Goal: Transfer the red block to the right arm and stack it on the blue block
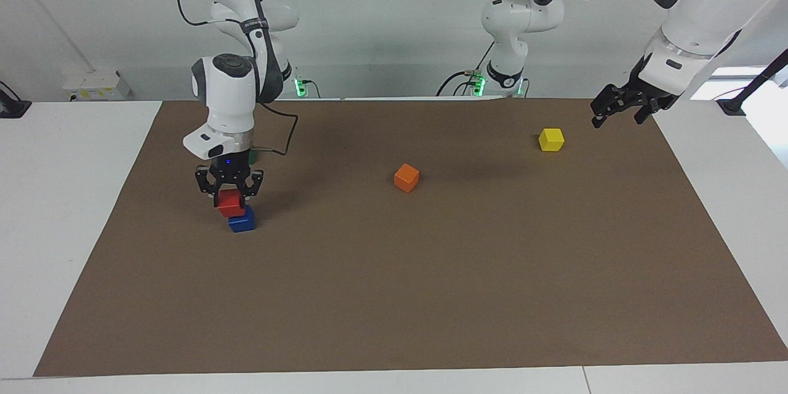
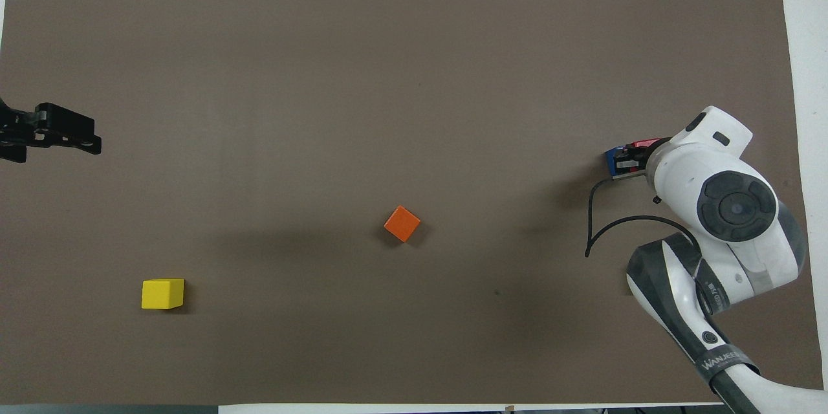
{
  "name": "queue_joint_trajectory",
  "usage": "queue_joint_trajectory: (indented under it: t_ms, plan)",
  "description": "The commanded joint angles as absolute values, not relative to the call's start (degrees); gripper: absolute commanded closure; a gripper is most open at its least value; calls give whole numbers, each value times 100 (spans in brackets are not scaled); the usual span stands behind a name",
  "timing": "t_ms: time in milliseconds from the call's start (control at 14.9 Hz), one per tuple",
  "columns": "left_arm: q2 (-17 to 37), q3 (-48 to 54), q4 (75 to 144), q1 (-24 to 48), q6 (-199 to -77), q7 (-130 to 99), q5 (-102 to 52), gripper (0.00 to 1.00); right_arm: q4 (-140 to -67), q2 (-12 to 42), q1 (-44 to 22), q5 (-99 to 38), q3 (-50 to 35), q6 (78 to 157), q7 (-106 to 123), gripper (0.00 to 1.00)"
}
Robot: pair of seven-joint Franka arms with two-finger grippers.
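My right gripper (image 1: 231, 199) points down at a tilt, shut on the red block (image 1: 231, 204). The red block's underside is level with the top of the blue block (image 1: 242, 221) and sits slightly off-centre to my right; I cannot tell whether it rests on it. In the overhead view the right wrist covers most of the pair. Only a sliver of the red block (image 2: 643, 142) and a corner of the blue block (image 2: 609, 156) show beside the right gripper (image 2: 629, 158). My left gripper (image 1: 619, 109) (image 2: 55, 140) waits open and holding nothing, in the air over the mat's edge at the left arm's end.
An orange cube (image 1: 406, 177) (image 2: 402, 224) lies mid-mat. A yellow cube (image 1: 551, 139) (image 2: 162, 294) lies toward the left arm's end, close to the robots. A bit of a green cube (image 1: 253, 156) shows by the right wrist. A black cable (image 2: 598, 233) loops beside the stack over the brown mat (image 1: 431, 295).
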State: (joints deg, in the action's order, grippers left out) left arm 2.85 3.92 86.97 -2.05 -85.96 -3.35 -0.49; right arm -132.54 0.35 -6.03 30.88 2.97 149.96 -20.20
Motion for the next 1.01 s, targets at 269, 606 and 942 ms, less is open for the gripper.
queue_joint_trajectory:
  t_ms: [269,606,942]
  plan:
    - [149,369,8851,-176,-8385,-290,44,0,-13456,-123,-439,3226,264,15231,-1890,100]
    - [149,378,8851,-176,-8376,-290,44,0,-13456,-79,-483,3226,264,15240,-1951,100]
    - [149,378,8851,-167,-8376,-299,44,0,-13447,-53,-492,3226,255,15240,-1942,100]
